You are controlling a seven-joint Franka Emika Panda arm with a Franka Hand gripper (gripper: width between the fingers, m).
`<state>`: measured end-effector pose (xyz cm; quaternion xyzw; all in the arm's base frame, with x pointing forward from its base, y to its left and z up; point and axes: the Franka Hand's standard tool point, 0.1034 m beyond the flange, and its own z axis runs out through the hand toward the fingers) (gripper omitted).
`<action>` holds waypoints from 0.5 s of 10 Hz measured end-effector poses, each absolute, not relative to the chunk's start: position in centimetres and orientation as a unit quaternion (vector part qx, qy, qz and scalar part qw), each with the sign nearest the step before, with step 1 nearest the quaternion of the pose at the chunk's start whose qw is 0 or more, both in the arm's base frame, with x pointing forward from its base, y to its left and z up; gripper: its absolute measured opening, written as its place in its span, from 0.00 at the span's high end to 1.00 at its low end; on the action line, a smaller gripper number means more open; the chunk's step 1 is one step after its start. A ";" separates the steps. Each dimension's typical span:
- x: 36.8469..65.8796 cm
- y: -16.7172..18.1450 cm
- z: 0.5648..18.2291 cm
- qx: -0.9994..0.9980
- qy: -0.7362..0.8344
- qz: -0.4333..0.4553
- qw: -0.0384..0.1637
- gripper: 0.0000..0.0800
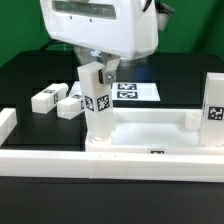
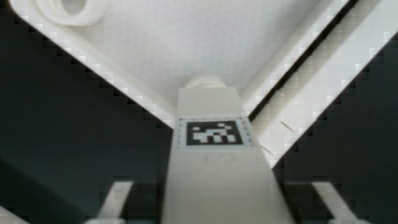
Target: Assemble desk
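My gripper [image 1: 97,66] grips a white leg [image 1: 98,108], upright at the panel [image 1: 150,128] corner on the exterior view's left. Two loose legs [image 1: 47,97] lie on the table just beside. A fourth leg [image 1: 214,105] stands at the opposite corner.

The black table [image 1: 25,80] carried one loose leg [image 1: 47,97] and a second leg [image 1: 70,103] side by side toward the exterior view's left. The marker board [image 1: 135,92] lay flat farther back. The desk panel [image 1: 150,130] rested against the low white border bar [image 1: 50,160].
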<state>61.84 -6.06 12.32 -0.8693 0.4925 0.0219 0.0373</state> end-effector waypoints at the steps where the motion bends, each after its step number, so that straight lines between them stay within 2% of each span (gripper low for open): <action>1: 61.9 -5.8 12.3 -0.847 0.530 0.024 0.039 0.64; 3: 61.9 -5.6 12.3 -0.819 0.572 0.027 0.039 0.64; 5: 61.9 -5.5 12.3 -0.837 0.545 0.026 0.040 0.64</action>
